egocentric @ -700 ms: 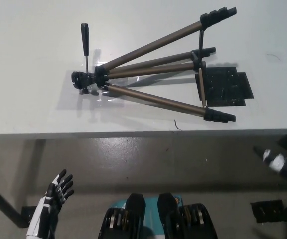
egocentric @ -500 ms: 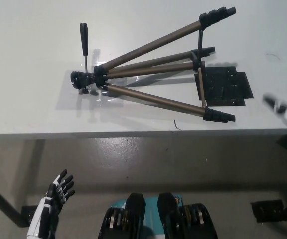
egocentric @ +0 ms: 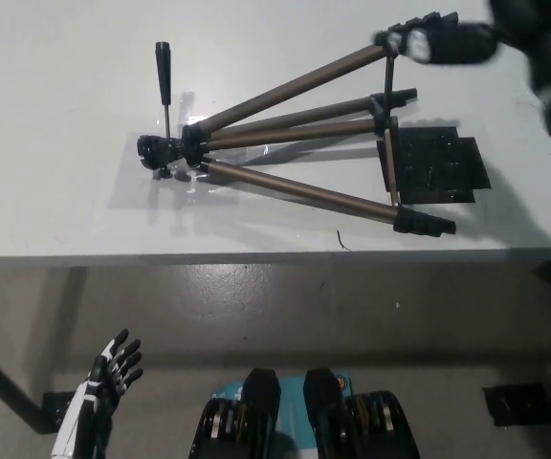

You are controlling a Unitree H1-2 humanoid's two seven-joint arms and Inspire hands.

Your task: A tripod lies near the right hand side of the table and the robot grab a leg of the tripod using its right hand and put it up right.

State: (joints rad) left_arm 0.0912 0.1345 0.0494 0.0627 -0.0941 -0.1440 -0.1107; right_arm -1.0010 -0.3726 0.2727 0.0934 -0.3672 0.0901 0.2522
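R hand is blurred at the foot end of the tripod's far leg; fingers point toward that foot, but I can't tell how far apart they are or whether they touch it, and I see no grip on anything. The tripod lies flat on the table, legs splayed, head and pan handle at the end away from my R hand, feet toward it. Long axis runs across the table, roughly along the near edge. The far leg slants away from that edge toward its foot. A black flat plate sits under the foot end. L hand idles off the table, below the head end, fingers spread, empty, so R is much nearer. I'd judge the grab not yet made.
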